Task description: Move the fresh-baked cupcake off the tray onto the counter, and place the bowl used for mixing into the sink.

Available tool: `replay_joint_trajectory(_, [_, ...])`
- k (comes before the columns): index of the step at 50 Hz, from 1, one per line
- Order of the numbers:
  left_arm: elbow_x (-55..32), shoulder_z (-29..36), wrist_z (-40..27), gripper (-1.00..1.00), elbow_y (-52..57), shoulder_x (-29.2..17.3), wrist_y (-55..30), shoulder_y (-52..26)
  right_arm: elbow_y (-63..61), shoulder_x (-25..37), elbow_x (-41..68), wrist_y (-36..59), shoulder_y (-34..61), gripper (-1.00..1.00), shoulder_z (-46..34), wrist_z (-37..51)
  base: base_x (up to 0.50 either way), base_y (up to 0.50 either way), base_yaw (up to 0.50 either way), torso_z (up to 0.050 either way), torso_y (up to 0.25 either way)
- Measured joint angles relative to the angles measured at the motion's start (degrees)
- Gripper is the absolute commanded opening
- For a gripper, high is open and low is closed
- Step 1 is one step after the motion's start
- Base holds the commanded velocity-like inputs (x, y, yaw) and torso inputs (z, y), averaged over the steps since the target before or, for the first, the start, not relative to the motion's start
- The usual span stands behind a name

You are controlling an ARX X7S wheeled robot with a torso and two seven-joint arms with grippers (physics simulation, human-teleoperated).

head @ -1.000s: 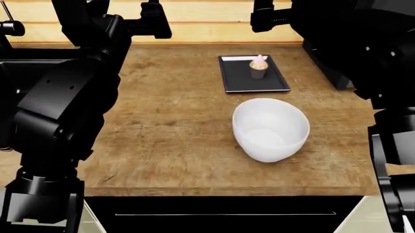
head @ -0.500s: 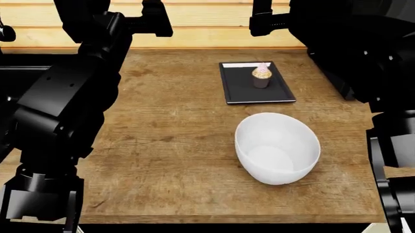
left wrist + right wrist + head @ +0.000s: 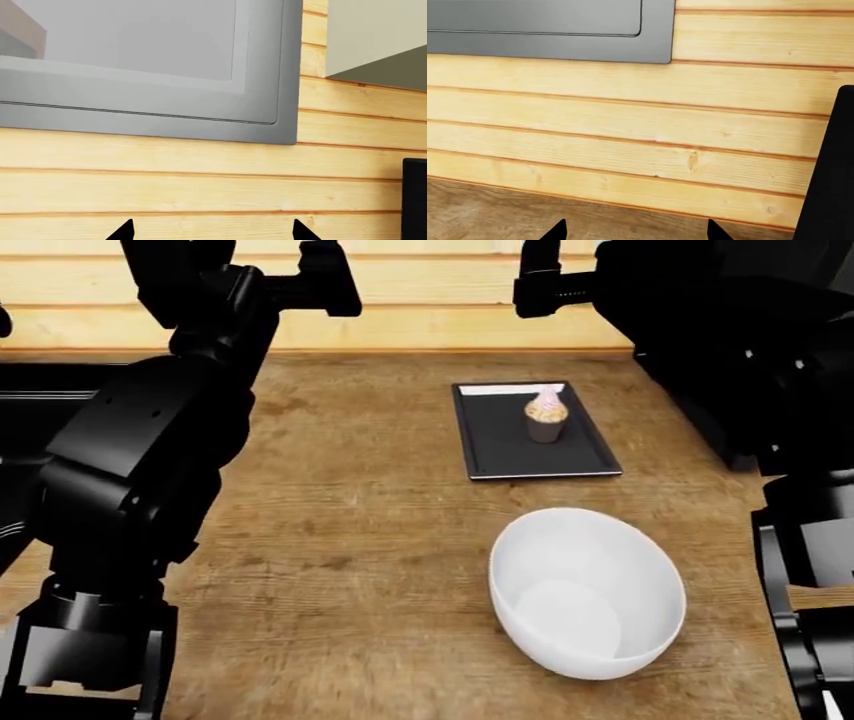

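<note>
— Cupcake (image 3: 546,412)?
— Upright on the tray (image 3: 501,455), toward its far right corner, nothing else on it. Tray flat on the worktop (image 3: 360,530), long axis running near to far, right of centre.
— Bowl (image 3: 587,590)?
— Empty, near side of the tray, well apart from it, tipped slightly.
— Sink?
— Only a dark strip at the far left edge, behind the left arm; basins not made out.
— Which arm closer?
— Right pincer (image 3: 634,231), likely: raised at the far wall, in line with the tray, cupcake below and nearer. Left pincer (image 3: 212,231) farther left, same height, better placed for the bowl-to-sink leg.
— Pincer state?
— Both spread, tips well apart, gripping nothing, aimed at the plank wall (image 3: 627,125).
— Next?
— Probably lowering the right arm over the cupcake.
</note>
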Motion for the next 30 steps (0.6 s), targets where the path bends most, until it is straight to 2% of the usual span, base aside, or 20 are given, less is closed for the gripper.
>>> replay_joint_trajectory(30, [-0.2,0.5,0.1,1.0,-0.6,0.0,0.9,-0.4,0.1,0.2,0.1,-0.6,-0.7,1.0,0.0,0.0,0.16,0.0,0.0,0.0,0.001])
